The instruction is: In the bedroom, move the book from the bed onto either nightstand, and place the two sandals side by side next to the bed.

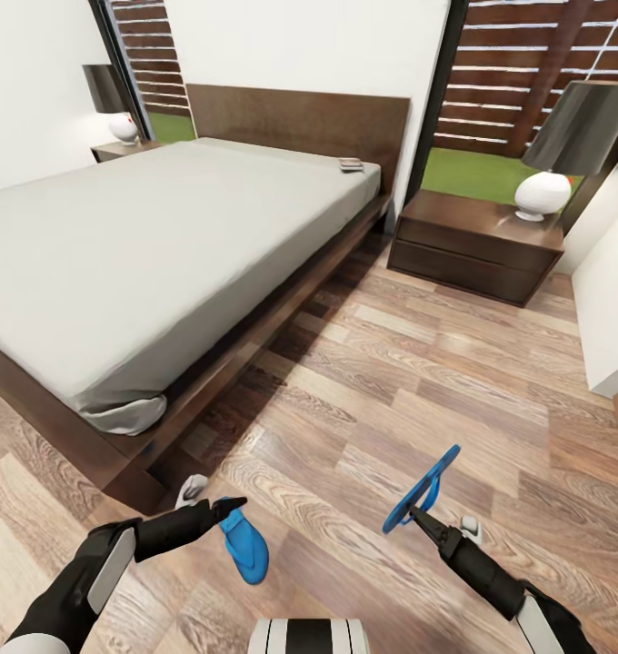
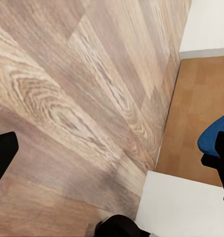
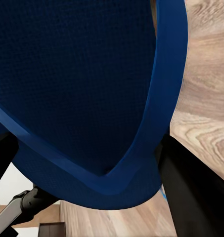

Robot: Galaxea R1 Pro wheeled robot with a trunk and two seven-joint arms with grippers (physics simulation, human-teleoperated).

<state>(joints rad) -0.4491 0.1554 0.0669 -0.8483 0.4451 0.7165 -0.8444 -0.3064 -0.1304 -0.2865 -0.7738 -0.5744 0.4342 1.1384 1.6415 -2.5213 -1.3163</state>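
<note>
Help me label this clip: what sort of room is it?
A bedroom, most likely: a large dark-framed bed with pale grey mattress, a dark-brown wooden nightstand beside it, and a white-based table lamp on top.

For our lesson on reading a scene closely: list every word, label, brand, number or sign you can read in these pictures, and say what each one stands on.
No text can be read.
The book, at the far corner of the bed: any lettering on its cover is too small and blurred to read.
The sandals, one on the floor by the left gripper and one in the right gripper: plain blue, no marks seen.
The nightstand and lamp: no labels visible.
</note>
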